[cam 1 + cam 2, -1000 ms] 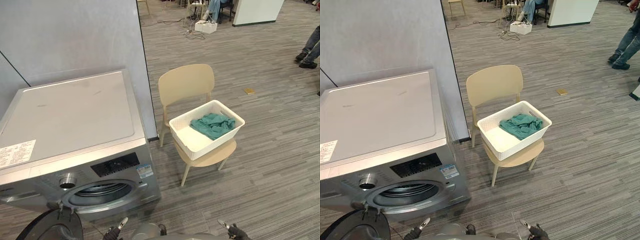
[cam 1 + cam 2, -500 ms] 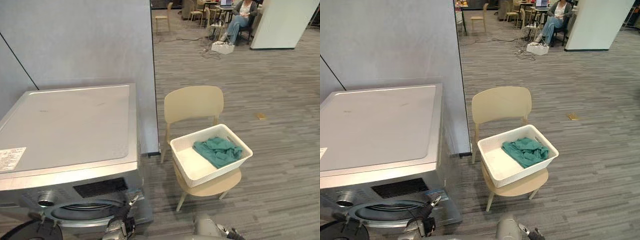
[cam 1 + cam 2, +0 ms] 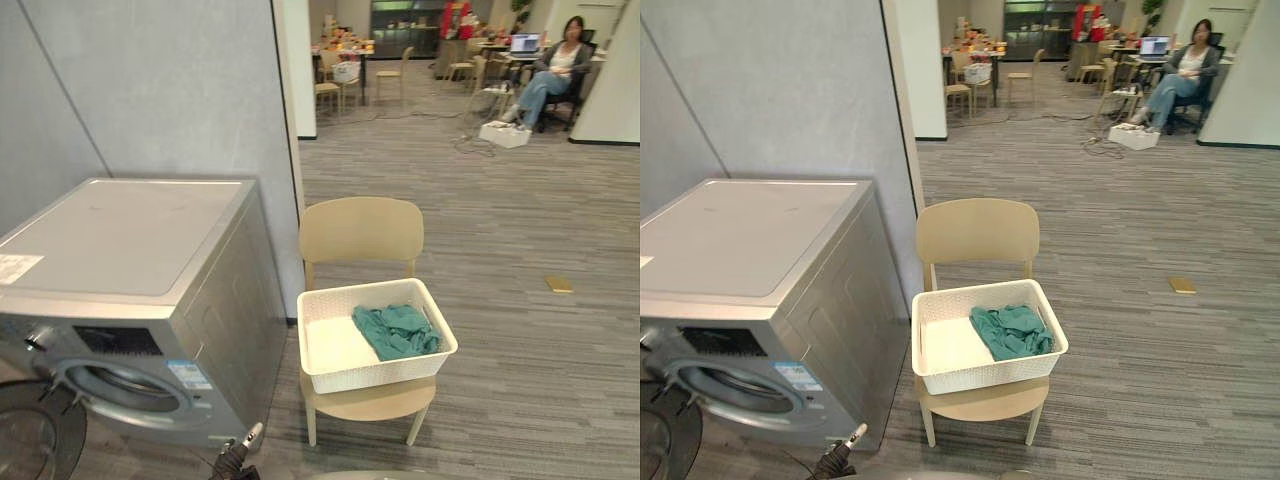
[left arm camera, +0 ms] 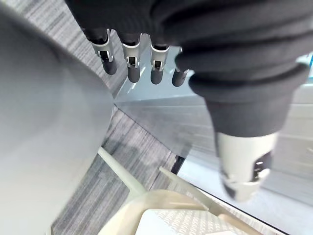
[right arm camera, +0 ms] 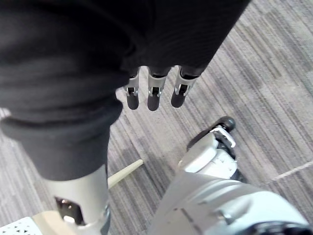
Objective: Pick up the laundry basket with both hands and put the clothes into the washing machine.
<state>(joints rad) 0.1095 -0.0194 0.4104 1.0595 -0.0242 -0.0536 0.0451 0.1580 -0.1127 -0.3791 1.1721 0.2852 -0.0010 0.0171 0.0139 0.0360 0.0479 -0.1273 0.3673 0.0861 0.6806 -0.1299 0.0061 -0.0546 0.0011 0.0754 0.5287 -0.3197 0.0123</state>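
Awaiting pickup: basket with clothes sits on chair, right of washer. Left hand and right hand hang wide, empty; no step yet done.

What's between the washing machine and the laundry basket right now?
A narrow bare strip of grey floor, seen in both eye views. The laundry basket sits on a chair beside the washing machine, not touching it.
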